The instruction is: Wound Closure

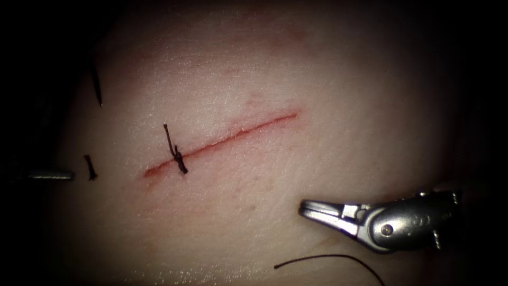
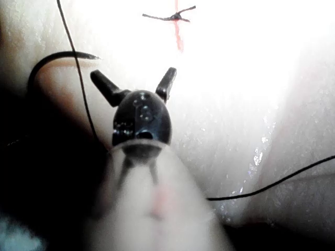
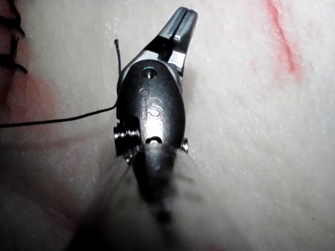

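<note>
Endoscope: right hand (image 1: 303,208) closed, empty, over the tissue (image 1: 328,79), well right of the knot (image 1: 178,157) on the cut (image 1: 238,132).
Left wrist: left hand (image 2: 133,73) spread wide, empty; needle (image 2: 52,56) loose on the tissue, well apart from the knot. Probably best gripped behind the tip.
Right wrist: closed on nothing, thread (image 3: 63,119) just beside.

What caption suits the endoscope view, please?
One knot on the cut; right tool shut, holding nothing, beside loose thread.

Darkness surrounds the scene on every side, with light falling centrally
</note>
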Motion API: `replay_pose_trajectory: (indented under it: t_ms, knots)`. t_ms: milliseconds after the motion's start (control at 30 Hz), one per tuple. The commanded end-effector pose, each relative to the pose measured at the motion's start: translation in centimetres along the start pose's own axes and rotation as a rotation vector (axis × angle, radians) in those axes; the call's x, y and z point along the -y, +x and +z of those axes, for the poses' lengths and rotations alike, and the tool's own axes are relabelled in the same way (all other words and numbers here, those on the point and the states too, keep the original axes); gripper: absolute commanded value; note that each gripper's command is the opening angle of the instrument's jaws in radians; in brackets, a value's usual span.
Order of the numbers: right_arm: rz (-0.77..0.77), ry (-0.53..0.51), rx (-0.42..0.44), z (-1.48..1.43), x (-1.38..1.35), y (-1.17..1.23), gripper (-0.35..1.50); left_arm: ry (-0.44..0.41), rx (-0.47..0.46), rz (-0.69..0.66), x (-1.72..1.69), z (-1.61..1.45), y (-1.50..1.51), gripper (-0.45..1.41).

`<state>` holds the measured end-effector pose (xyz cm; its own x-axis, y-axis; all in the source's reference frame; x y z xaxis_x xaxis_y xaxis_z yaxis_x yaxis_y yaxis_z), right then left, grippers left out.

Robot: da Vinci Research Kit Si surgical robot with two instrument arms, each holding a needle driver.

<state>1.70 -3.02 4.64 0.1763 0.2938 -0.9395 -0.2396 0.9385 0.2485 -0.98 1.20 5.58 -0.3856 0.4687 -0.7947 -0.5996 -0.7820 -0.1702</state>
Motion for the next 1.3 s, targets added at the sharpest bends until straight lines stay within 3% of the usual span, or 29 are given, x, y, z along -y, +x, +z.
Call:
replay_pose_trajectory:
  t_ms: [33,133,267,333,533,700,967,1133,1300]
  knots:
    - [0.004,-0.007,0.012,0.04,0.12,-0.06,0.78,0.002,-0.008,0.021,-0.05,0.12,-0.05,1.04]
    - [0.005,-0.013,0.016,0.05,0.1,-0.06,0.99,0.009,-0.009,0.022,0.0,0.24,-0.04,1.04]
    - [0.005,-0.017,0.019,0.07,0.08,-0.09,0.94,-0.004,0.014,0.034,0.07,0.36,-0.1,1.03]
    - [0.01,-0.025,0.025,0.08,0.07,-0.1,0.89,0.0,0.074,0.009,0.1,0.41,-0.17,1.01]
    - [0.015,-0.033,0.032,0.07,0.08,-0.11,0.94,-0.024,0.116,0.033,0.15,0.54,-0.32,0.96]
    - [0.022,-0.053,0.045,0.08,0.08,-0.11,0.96,-0.041,0.192,-0.015,0.21,0.66,-0.44,0.96]
    - [0.032,-0.056,0.044,0.09,0.15,-0.15,0.98,-0.043,0.216,-0.082,0.37,0.84,-0.55,0.96]
    - [0.036,-0.058,0.04,0.08,0.19,-0.21,0.98,-0.042,0.219,-0.079,0.34,0.82,-0.56,0.98]
    - [0.034,-0.058,0.041,0.09,0.22,-0.27,0.98,-0.015,0.202,-0.07,0.11,0.63,-0.39,0.98]
